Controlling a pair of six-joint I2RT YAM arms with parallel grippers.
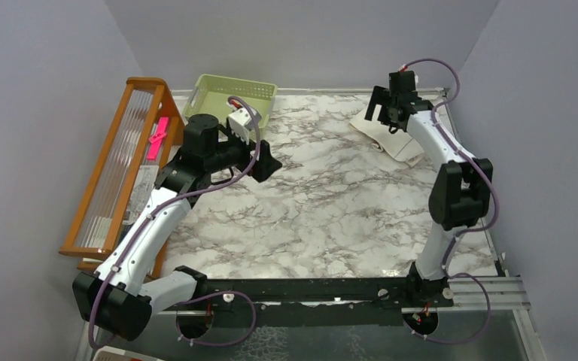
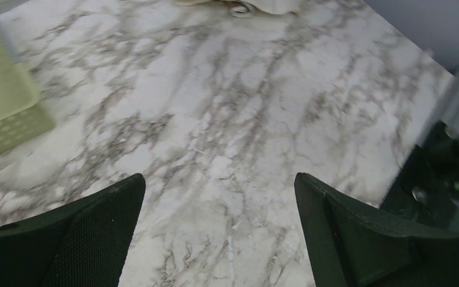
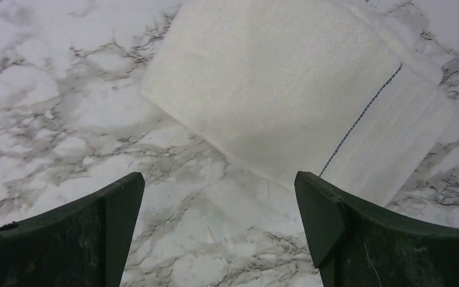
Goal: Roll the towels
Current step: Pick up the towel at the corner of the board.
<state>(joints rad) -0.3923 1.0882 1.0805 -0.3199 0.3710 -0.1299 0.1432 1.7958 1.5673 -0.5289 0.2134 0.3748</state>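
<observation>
The cream-white towel lies flat and folded at the back right of the marble table. In the right wrist view it shows a thin dark stitched line near one edge. My right gripper hovers over its left part, open and empty, with the towel's near edge just ahead of the fingertips. My left gripper is open and empty above bare marble at the back left, far from the towel, whose edge shows at the top of the left wrist view. The mustard-yellow towel is out of view.
A pale green plastic basket stands at the back left, also in the left wrist view. A wooden rack with a pink item runs along the left edge. Grey walls enclose the table.
</observation>
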